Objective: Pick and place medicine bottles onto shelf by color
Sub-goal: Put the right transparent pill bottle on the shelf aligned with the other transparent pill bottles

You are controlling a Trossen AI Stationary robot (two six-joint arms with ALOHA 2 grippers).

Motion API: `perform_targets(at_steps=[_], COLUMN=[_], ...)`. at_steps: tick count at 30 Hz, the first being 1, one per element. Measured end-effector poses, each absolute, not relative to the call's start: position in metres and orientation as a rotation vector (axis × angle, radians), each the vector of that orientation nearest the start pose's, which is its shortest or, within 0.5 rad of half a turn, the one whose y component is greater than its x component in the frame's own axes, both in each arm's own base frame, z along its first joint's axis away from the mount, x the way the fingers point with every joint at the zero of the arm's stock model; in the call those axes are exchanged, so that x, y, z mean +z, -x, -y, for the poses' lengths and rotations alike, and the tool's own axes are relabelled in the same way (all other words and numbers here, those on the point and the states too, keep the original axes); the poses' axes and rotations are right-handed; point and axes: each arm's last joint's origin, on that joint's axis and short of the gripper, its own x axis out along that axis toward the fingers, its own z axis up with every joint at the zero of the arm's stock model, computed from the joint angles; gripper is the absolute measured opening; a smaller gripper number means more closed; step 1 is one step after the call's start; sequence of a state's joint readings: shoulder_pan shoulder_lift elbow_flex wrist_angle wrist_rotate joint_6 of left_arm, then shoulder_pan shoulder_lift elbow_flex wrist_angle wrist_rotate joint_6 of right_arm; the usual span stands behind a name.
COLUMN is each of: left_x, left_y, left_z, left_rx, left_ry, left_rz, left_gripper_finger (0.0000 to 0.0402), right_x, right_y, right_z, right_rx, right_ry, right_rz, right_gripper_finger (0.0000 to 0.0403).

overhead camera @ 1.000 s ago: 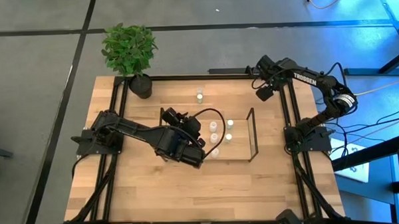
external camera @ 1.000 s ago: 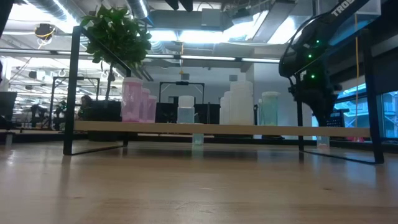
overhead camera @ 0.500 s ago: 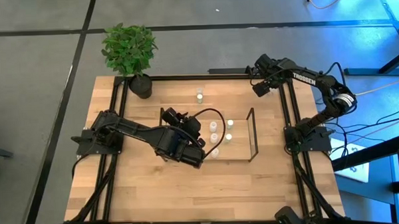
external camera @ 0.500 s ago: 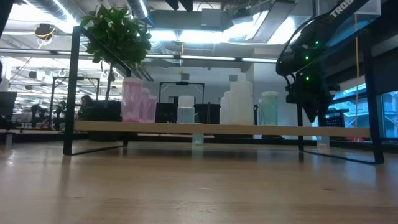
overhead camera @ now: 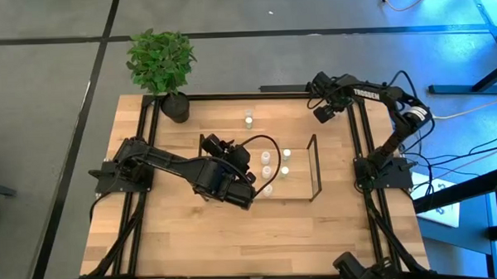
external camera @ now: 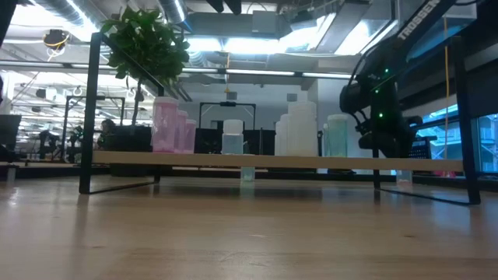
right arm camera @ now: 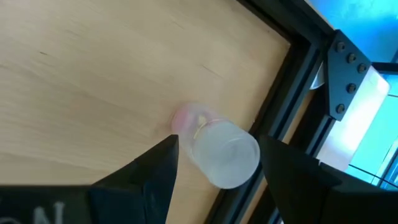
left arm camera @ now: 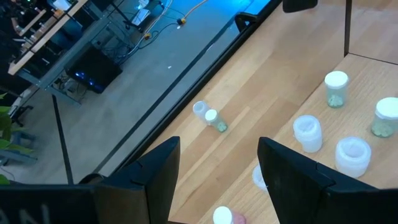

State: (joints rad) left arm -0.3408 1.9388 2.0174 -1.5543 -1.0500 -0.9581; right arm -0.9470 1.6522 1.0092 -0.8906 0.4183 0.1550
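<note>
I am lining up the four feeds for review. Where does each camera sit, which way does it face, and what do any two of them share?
High view: above the table, looking straight down; both arms show, the left gripper by the shelf, the right gripper at the far right corner.
Low view: at tabletop height, looking level at the shelf; one dark arm shows at right.
Left wrist view: looks past its own open fingers at bottles.
Right wrist view: looks down past its open fingers at a pink bottle.
High and low views share the plant.
</note>
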Motion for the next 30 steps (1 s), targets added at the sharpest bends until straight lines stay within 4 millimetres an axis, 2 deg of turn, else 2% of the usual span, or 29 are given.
perform_targets(at_steps=[6, 12, 17, 26, 30], left_x=[0.3471, 0.3471, 0.3473, 0.3473, 0.3473], left_y=[-0.3499, -0.3499, -0.3499, -0.3499, -0.3499], left_z=[0.0975, 0.0975, 0.0975, 0.0975, 0.0975], left_rx=[0.994, 0.994, 0.994, 0.994, 0.994], left_ry=[-0.134, -0.133, -0.132, -0.132, -0.133], left_rz=[-0.725, -0.725, -0.725, -0.725, -0.725], left_gripper_finger=[0.0209, 0.0209, 0.0209, 0.0209, 0.0209], right_x=[0.1695, 0.1681, 0.168, 0.168, 0.168], right_y=[-0.1533, -0.1537, -0.154, -0.1539, -0.1539], right_z=[0.2323, 0.2292, 0.229, 0.229, 0.2291], right_rx=[-1.175, -1.039, -1.033, -1.033, -1.025], right_ry=[-0.546, -0.563, -0.566, -0.567, -0.557], right_rz=[-1.515, -1.554, -1.552, -1.552, -1.557], right_gripper_finger=[0.0226, 0.0226, 0.0223, 0.0154, 0.0144])
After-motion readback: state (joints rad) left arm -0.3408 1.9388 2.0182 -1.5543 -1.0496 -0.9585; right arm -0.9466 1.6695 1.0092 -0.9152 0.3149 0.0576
